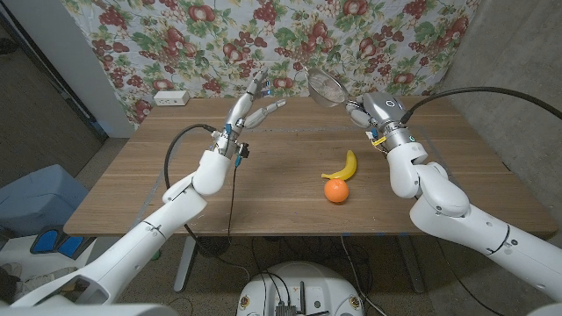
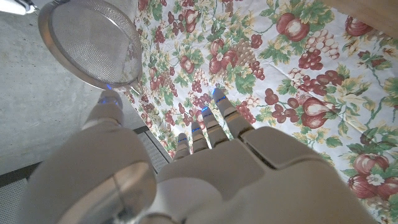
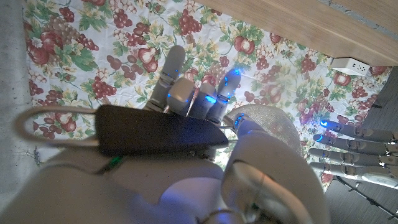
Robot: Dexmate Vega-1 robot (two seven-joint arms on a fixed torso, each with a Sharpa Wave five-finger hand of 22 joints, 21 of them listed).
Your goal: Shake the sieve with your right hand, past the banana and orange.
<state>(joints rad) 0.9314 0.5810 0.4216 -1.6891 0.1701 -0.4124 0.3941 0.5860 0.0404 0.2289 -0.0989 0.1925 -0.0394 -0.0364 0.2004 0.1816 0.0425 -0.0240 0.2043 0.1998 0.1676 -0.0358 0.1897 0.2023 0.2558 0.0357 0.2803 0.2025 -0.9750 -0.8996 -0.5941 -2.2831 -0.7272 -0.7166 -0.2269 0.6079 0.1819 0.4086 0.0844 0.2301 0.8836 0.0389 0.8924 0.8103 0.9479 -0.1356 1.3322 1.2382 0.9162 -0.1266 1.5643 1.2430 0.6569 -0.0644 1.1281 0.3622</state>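
Sieve (image 1: 326, 87) looks light and stiff; right robot hand (image 1: 373, 115) grips its handle, left robot hand (image 1: 250, 112) open, empty.

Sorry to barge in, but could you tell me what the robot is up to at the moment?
The robot's right hand grips a metal sieve by its black handle and holds it up over the far side of the wooden table. A banana and an orange lie touching on the table nearer the robot. Its left hand hangs raised, fingers spread, holding nothing.
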